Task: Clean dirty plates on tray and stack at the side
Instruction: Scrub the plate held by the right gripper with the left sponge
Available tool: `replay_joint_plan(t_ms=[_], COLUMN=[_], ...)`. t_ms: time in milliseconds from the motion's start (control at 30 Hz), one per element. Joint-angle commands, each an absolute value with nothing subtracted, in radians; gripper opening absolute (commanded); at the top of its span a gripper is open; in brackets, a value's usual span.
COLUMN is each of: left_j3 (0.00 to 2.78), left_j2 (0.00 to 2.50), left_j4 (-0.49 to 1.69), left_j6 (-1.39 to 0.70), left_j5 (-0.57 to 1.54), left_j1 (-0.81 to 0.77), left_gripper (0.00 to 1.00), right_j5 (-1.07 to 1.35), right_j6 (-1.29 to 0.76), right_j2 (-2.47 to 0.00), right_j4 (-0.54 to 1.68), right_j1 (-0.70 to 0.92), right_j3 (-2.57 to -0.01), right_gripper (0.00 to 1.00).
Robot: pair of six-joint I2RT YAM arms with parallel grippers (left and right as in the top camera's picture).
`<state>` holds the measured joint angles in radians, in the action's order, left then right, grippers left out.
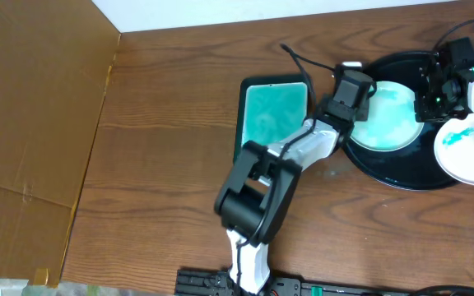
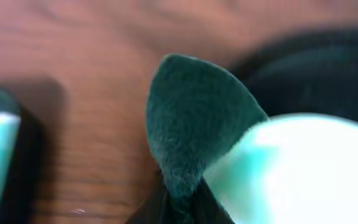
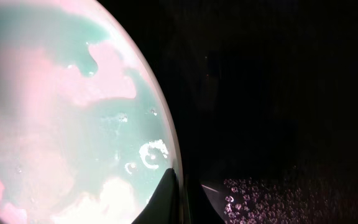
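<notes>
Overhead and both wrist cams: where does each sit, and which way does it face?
Overhead: above the table, looking straight down; left arm, right arm, tray, plates.
Left wrist: on the left arm, looking along the left gripper, shut on a dark cloth by a plate's rim.
Right wrist: low over the tray, looking past the shut right gripper at a smeared plate.
Shared: every view shows tray and plate.

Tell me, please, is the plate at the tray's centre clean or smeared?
Smeared: the plate looks teal over most of its face in the overhead view.
</notes>
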<state>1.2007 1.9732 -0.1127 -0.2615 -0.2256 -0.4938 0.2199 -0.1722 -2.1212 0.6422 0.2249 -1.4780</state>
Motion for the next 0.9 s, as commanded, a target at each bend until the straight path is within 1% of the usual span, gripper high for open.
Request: replay_joint_plan(t_ms=[0,67,167,233,433,533,567,633,867], left_j3=[1.197,1.197,1.197,1.197,1.197,1.197,1.197,1.197,1.197], left_j2=[1.878,1.879,1.899,1.925,2.035,2.054,2.053,2.049,1.993], left_j4=[-0.121,-0.119,-0.097,-0.084,-0.075,-0.029,0.008,0.042,0.101], left_j6=[-0.276,-0.318,-0.393,-0.429,-0.417,-0.412,-0.408,-0.366,-0.314], left_j5=[-0.147,0.043,0.196,0.236,0.215,0.131,0.037,-0.056,-0.305], left_j1=[-0.485,-0.485,-0.491,-0.502,-0.524,-0.52,-0.521,-0.52,-0.52], left_gripper=[0.07,0.07,0.07,0.07,0.07,0.07,0.07,0.07,0.07], right_j5=[0.169,0.169,0.169,0.169,0.169,0.169,0.169,0.169,0.169], right_j6=[-0.167,-0.167,-0.167,-0.167,-0.167,-0.167,-0.167,-0.167,-0.167], right_j2=[-2.114,-2.114,-2.114,-2.114,-2.114,-2.114,-2.114,-2.114,-2.114], right_j4=[0.661,0.658,0.656,0.656,0.659,0.667,0.673,0.674,0.675], right_j1=[0.224,0.224,0.224,0.224,0.224,0.224,0.224,0.224,0.223], right_j3=[-1.477,-1.477,-1.477,-1.477,-1.477,-1.477,-1.477,-1.477,-1.477], right_gripper=[0.01,0.01,0.01,0.01,0.01,0.01,0.01,0.01,0.01])
